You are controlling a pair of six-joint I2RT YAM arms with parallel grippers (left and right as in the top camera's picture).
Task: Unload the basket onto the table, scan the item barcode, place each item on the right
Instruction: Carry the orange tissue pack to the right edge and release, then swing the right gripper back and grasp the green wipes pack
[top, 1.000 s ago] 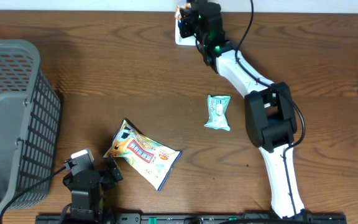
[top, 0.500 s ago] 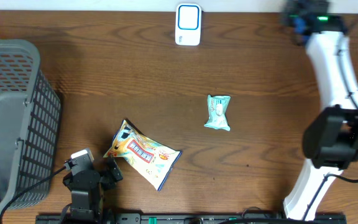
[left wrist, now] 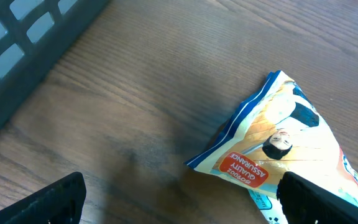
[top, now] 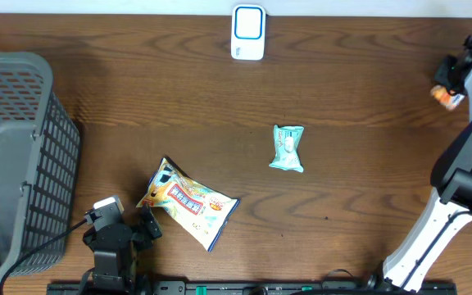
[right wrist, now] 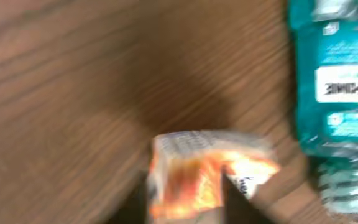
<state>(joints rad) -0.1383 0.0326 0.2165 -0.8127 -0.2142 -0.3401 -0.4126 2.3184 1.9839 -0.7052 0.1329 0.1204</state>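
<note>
Orange-and-white printed packet [right wrist: 207,171] has left the white rectangular scanner [top: 247,31] at the brown wooden desk's [top: 179,98] far edge. It now rides with your right gripper [top: 447,85] at the right edge, just beside a teal plastic bottle [right wrist: 334,81]; reads as scan pass done, set-down next. Packet sits between that gripper's fingers, but blur hides whether they clamp it or have let go; your left gripper [left wrist: 179,208] idles spread wide and empty near the front-left corner.
</note>
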